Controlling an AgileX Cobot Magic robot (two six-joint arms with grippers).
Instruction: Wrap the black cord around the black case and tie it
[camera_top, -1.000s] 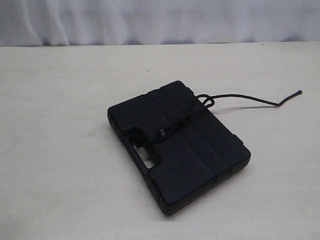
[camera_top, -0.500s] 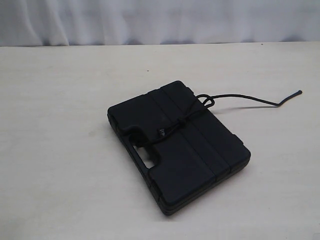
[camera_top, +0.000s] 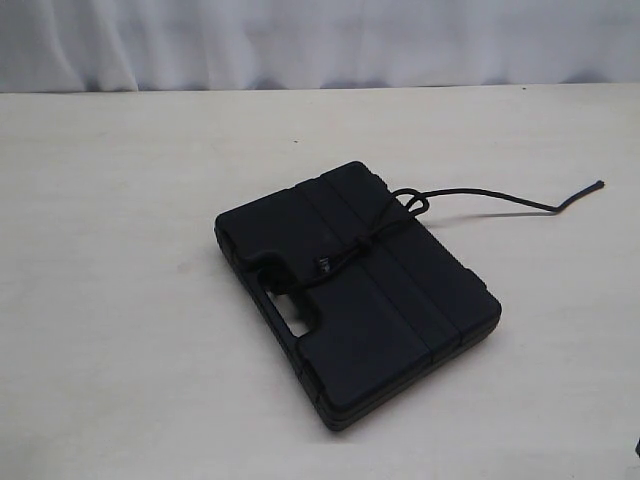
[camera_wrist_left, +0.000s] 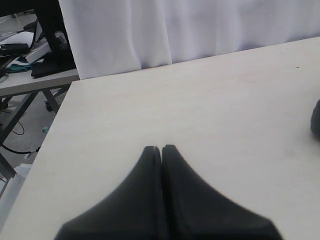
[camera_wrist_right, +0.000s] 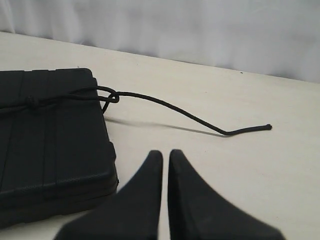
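Note:
The black case (camera_top: 355, 290) lies flat on the pale table, handle slot toward the near left. The black cord (camera_top: 480, 196) runs across the case's lid, is knotted at the far edge (camera_top: 415, 203), and its free tail trails right over the table to a frayed end (camera_top: 598, 184). In the right wrist view the case (camera_wrist_right: 50, 140) and the cord (camera_wrist_right: 190, 117) lie ahead of my right gripper (camera_wrist_right: 166, 153), which is shut, empty and apart from both. My left gripper (camera_wrist_left: 160, 147) is shut and empty over bare table, with a sliver of the case (camera_wrist_left: 315, 118) at the frame's edge.
A white curtain (camera_top: 320, 40) hangs behind the table's far edge. In the left wrist view the table's side edge (camera_wrist_left: 47, 145) drops to a floor with another table and clutter (camera_wrist_left: 30, 50) beyond. Of the grippers, only a sliver of the right one shows in the exterior view.

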